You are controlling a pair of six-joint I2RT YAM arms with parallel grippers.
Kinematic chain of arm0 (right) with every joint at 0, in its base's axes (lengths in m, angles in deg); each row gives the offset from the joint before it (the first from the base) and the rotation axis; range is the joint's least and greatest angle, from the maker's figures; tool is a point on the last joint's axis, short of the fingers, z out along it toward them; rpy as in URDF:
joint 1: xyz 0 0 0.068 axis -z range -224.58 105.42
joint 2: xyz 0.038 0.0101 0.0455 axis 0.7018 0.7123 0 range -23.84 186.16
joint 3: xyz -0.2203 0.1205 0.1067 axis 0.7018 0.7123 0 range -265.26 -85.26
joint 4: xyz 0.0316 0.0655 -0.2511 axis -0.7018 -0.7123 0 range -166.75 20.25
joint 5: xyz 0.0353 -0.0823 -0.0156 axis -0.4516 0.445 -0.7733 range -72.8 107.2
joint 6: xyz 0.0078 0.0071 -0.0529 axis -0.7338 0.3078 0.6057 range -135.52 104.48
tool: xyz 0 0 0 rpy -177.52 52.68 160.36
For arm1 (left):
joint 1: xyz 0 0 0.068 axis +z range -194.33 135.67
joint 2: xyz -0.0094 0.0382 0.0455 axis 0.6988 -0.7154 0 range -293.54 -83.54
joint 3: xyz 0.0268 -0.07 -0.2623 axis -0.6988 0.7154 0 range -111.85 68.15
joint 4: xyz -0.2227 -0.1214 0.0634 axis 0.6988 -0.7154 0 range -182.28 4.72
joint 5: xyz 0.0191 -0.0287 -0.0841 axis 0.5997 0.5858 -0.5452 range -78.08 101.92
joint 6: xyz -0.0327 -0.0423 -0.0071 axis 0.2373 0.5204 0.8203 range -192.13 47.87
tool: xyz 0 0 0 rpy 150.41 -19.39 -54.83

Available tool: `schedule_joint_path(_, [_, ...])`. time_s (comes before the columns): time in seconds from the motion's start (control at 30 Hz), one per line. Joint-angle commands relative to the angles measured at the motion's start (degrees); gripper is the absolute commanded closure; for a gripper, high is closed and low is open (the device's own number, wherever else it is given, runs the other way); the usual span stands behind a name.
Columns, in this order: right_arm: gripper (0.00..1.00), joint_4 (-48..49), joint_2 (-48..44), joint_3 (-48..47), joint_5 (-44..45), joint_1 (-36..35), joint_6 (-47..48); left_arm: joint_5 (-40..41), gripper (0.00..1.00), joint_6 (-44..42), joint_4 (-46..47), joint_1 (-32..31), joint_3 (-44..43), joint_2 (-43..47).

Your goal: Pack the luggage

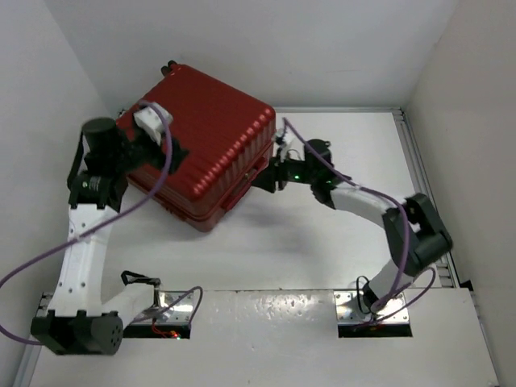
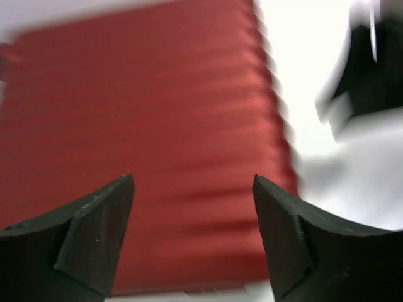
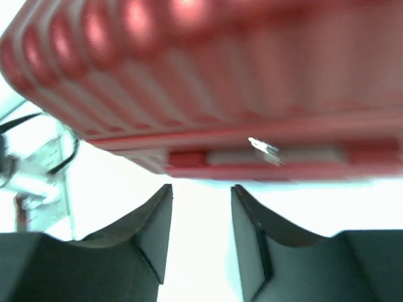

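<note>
The luggage [image 1: 211, 137] is a big red ribbed hard-shell case, lying shut at the back left of the white table. My left gripper [image 1: 174, 153] hovers over its left part. In the left wrist view the left gripper [image 2: 193, 182] is open, with only the ribbed red shell [image 2: 157, 113] behind the gap. My right gripper [image 1: 268, 176] is at the case's right side. In the right wrist view the right gripper [image 3: 201, 189] is open with nothing between its fingers, just short of the luggage [image 3: 220, 63] seam and a small metal zipper pull [image 3: 264, 148].
White walls close in the table on the left, back and right. A metal rail [image 1: 419, 177] runs along the right edge. A grey base plate [image 1: 266, 322] holding both arm bases spans the near edge. Purple cables [image 1: 97, 234] loop off both arms.
</note>
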Motion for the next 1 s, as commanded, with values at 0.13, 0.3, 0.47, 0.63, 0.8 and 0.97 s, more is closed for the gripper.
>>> schedule_joint_path(0.13, [0.52,11.2,-11.1,15.1,7.7,5.8,-1.1,2.8,0.25,-9.0,-9.0,-12.3,9.4,7.8])
schedule_joint_path(0.3, [0.52,16.0,-9.4,16.2,8.0,5.1,-1.9,12.4,0.28,-5.7,-8.9,-22.8,11.4,3.6])
schedule_joint_path(0.47, [0.52,26.4,-4.8,16.4,14.0,1.5,-2.5,15.9,0.26,2.0,-2.5,-25.0,17.2,5.4])
schedule_joint_path(0.63, [0.52,28.6,3.2,10.9,14.1,0.2,-3.3,18.2,0.24,6.3,-1.3,-25.7,20.5,5.4])
schedule_joint_path(0.8, [0.52,31.0,7.8,6.6,15.3,-0.7,-2.5,21.0,0.23,5.2,-0.8,-26.9,20.0,4.3])
schedule_joint_path(0.97, [0.52,31.5,12.3,3.0,15.2,-1.2,-3.1,21.7,0.21,4.2,-1.3,-28.7,20.0,4.3])
